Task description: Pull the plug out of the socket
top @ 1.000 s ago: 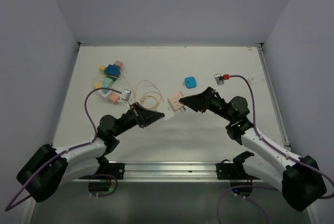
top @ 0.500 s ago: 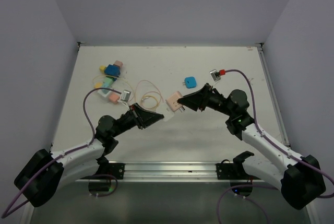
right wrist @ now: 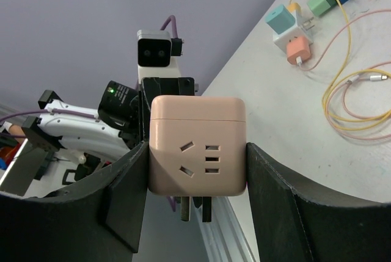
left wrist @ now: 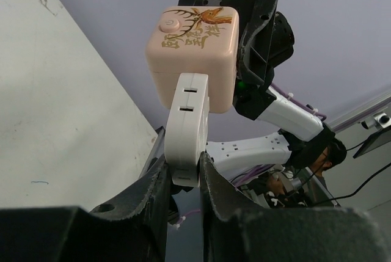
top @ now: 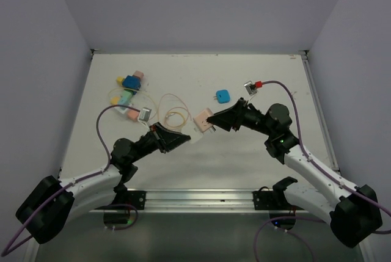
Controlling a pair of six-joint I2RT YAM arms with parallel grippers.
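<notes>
Where the socket sits: the pink cube socket (top: pixel 203 121) is held off the table (top: pixel 269 72), near its middle, between the two arms.
right gripper (right wrist: pixel 197 152): clenched on the socket, one finger flat against each side face. The slotted face turns toward the wrist camera, and two pins (right wrist: pixel 184 206) stick out under the cube.
plug (left wrist: pixel 186 121): white and flat, standing upright against the lower front of the socket in the left wrist view and touching it. Whether its prongs are seated inside cannot be told.
left gripper (left wrist: pixel 183 173): grasping the lower end of the plug, both fingers pressed on its broad sides.
seen from above: the plug lies just left of the socket and nearer the arm bases, meeting it along its lower-left side.
blue block (top: pixel 223 96): on the table beyond the socket, apart from it.
adapters (top: pixel 128 91): a huddle of blue, green, pink and orange pieces at the far left of the table.
cable (top: pixel 174 114): thin yellow loops lying on the table between the adapters and the socket.
</notes>
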